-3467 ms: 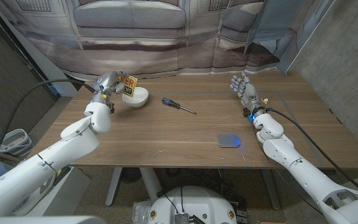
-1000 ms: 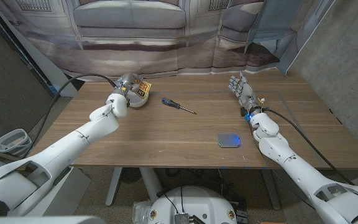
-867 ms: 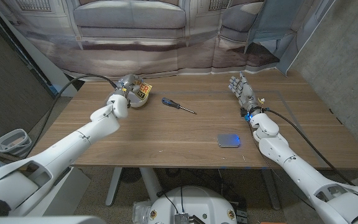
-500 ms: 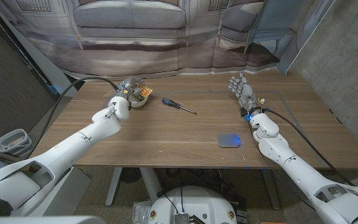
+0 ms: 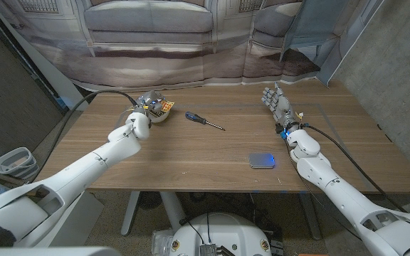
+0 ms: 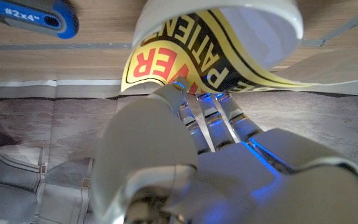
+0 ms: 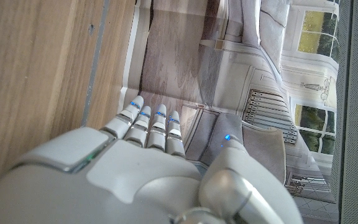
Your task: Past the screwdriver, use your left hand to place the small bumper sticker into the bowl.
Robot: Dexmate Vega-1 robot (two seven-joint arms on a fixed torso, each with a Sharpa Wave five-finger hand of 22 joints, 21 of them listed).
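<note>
The table (image 5: 191,153) is matt brown wood with a fine lengthwise grain, and the bowl (image 6: 229,15) standing on it looks like smooth glossy white ceramic or plastic. Curled against the bowl's rim, the small bumper sticker (image 6: 185,62) is glossy yellow printed film with red and black lettering. Beside the bowl, the screwdriver (image 5: 203,120) has a blue plastic handle and a thin metal shaft; both hands are smooth light-grey plastic shells.

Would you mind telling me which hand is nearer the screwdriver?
Left. The left hand is at the bowl, just beside the screwdriver; the right hand stands farther off, across the table.
</note>
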